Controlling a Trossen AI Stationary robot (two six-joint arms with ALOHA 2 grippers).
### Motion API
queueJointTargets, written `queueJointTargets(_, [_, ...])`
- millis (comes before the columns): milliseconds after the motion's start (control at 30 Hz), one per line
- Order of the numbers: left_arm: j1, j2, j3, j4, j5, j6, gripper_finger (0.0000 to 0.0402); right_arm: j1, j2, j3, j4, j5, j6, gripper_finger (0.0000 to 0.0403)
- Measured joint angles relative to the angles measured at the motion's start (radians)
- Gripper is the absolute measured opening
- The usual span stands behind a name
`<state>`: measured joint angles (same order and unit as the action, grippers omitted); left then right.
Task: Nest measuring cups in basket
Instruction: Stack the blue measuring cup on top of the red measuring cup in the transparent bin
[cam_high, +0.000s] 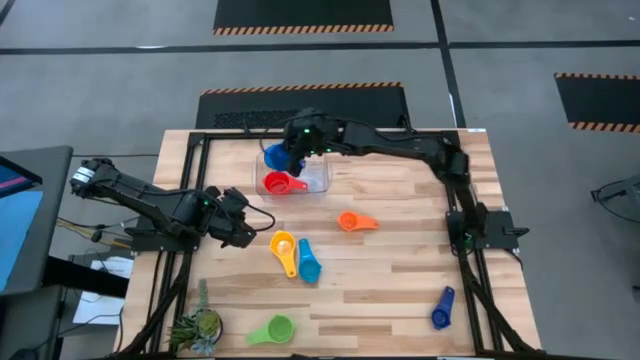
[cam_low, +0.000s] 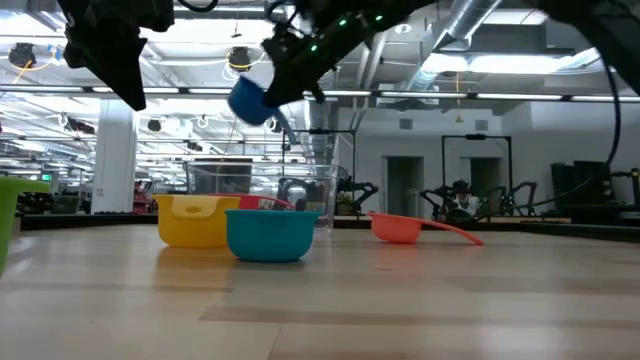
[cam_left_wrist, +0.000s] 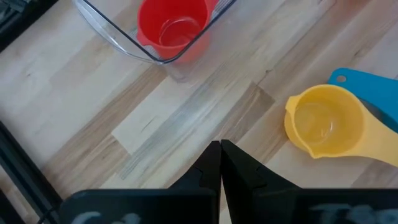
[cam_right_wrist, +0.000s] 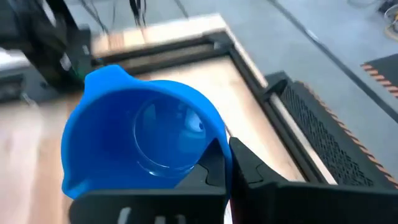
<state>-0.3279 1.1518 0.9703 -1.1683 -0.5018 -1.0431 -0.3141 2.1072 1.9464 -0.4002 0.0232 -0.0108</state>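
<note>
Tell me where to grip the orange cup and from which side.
Grip the orange cup by its flat handle, which points toward the right arm's side and lies free on the table. Probably come straight down from above: nothing crowds it, and the bowl's round wall is harder to pinch.

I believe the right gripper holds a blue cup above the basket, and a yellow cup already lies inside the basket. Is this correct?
Not quite: the cup inside the basket is the red cup, as the high view shows. The right gripper does hold the blue cup above it.
</note>
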Motion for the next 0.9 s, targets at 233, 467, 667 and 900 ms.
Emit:
queueJointTargets(233, [0.0, 0.0, 0.0, 0.0, -0.001, 0.0, 0.0, -0.003, 0.146, 0.181, -0.143, -0.093, -0.071, 0.0006])
queueJointTargets(467, [0.0, 0.0, 0.0, 0.0, -0.002, 0.001, 0.0, 0.015, 0.225, 0.221, -0.177, -0.132, -0.07, 0.0006])
queueJointTargets(667, [0.0, 0.0, 0.0, 0.0, -0.002, 0.001, 0.0, 0.019, 0.24, 0.222, -0.177, -0.131, -0.077, 0.0006])
queueJointTargets(900, [0.0, 0.0, 0.0, 0.007, -0.002, 0.0, 0.0, -0.004, 0.239, 0.222, -0.203, -0.128, -0.077, 0.001])
